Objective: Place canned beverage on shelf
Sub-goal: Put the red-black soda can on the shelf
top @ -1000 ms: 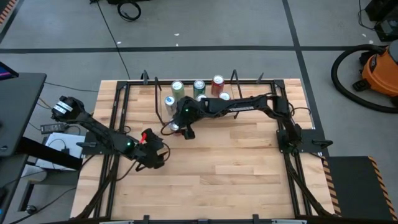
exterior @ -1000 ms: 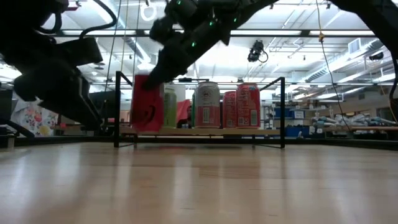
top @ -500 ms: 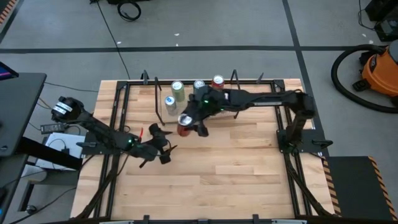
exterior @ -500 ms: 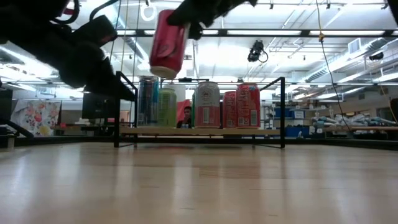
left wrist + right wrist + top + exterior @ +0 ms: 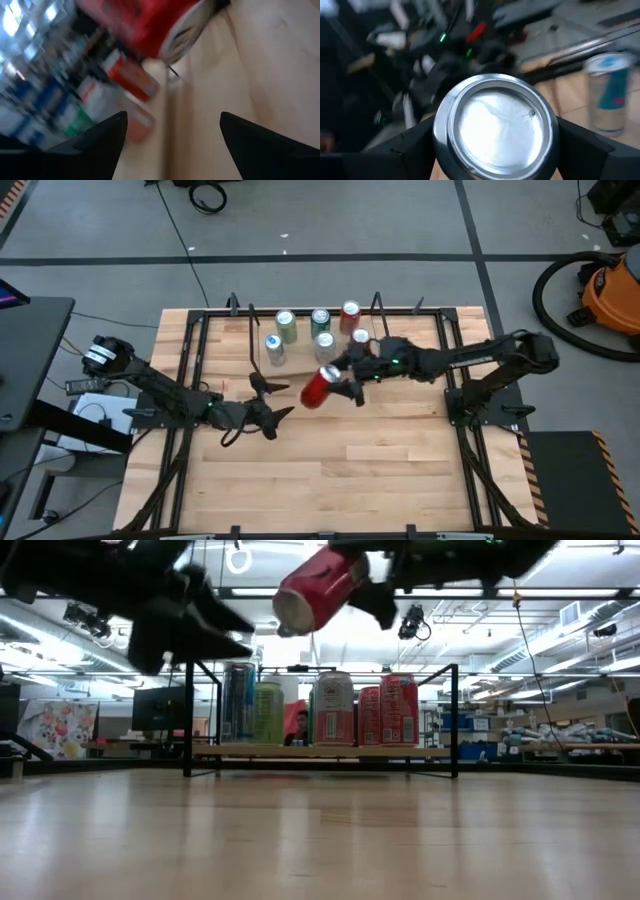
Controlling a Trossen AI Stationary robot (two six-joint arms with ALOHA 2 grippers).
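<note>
L gripper (image 5: 268, 408) sits nearest, well in front of the shelf (image 5: 320, 751), raised over the table (image 5: 400, 470), fingers spread wide, empty. R gripper (image 5: 345, 383) is closer to shelf, clamped on red can (image 5: 319, 386); can tilted, held in air just before shelf. Six cans (image 5: 333, 708) upright on shelf.
</note>
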